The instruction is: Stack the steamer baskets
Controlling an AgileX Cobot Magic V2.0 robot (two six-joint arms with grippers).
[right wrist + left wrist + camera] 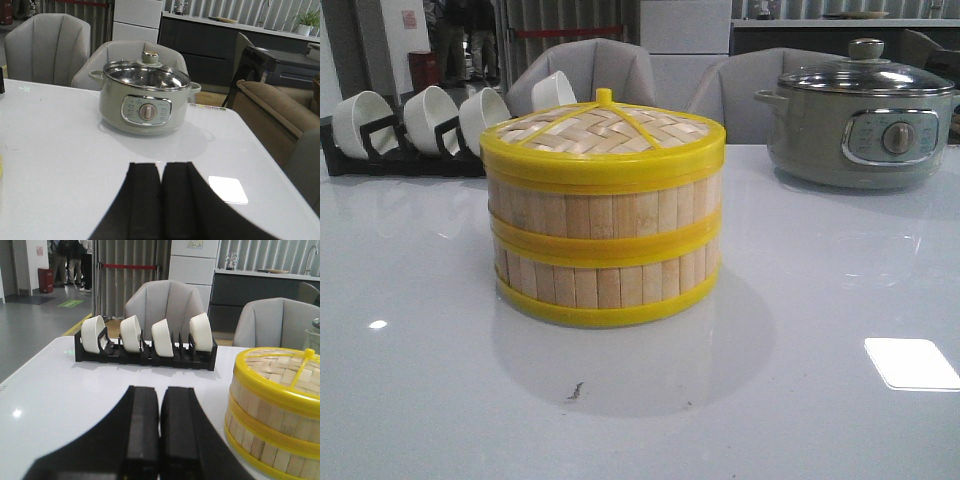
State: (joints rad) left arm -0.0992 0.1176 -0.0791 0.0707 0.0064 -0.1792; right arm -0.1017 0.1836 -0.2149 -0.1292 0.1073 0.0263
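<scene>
Two steamer baskets stand stacked in the middle of the white table, the upper basket [605, 212] on the lower basket [608, 283]. The flat woven lid with its yellow knob [604, 130] sits on top. The stack also shows in the left wrist view [272, 410], off to one side of my left gripper [160, 392]. The left gripper is shut and empty, low over the table. My right gripper [161, 167] is shut and empty, facing the grey pot. Neither gripper shows in the front view.
A grey electric pot with a glass lid [860, 125] stands at the back right, also in the right wrist view [145, 100]. A black rack of white bowls [415, 125] stands at the back left, also in the left wrist view [145, 342]. Chairs stand behind the table.
</scene>
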